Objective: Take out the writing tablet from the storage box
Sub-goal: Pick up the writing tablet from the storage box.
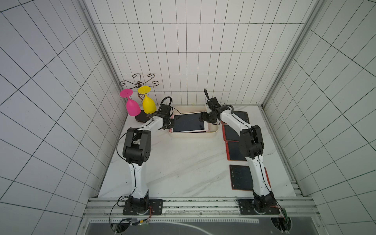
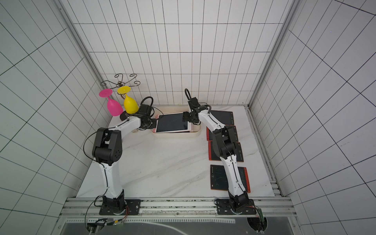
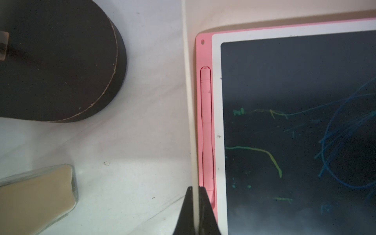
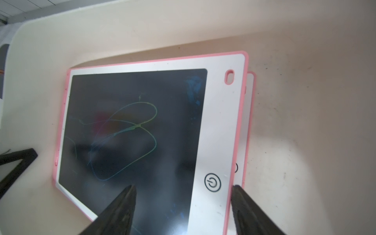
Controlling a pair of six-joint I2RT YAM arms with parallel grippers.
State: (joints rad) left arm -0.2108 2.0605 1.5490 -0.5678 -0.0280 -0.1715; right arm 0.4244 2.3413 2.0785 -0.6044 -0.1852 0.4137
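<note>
Right wrist view: closest to the lens, the right gripper (image 4: pixel 183 188) has its jaws apart. One is above the dark screen of the writing tablet (image 4: pixel 215 122), the other just off its pink edge by the power button. The tablet lies topmost in the storage box (image 4: pixel 142 26), and a second tablet (image 4: pixel 249 114) peeks out beneath it. The sound move is to bite only the upper tablet's edge, then lift it tilted, clear of the wall. Whether the outer jaw sits below that edge I cannot tell.

Left wrist view: the left gripper (image 3: pixel 195 190) has its jaws pinched on the box wall, steadying it; that clamp should hold firm. A beige wrapped block (image 3: pixel 36 195) is too blurred to identify.

In both top views the box sits midway along the far edge of the worktop (image 1: pixel 183 173). The right arm (image 1: pixel 252 146) covers part of the red tablets (image 1: pixel 232 133) along the right edge.
</note>
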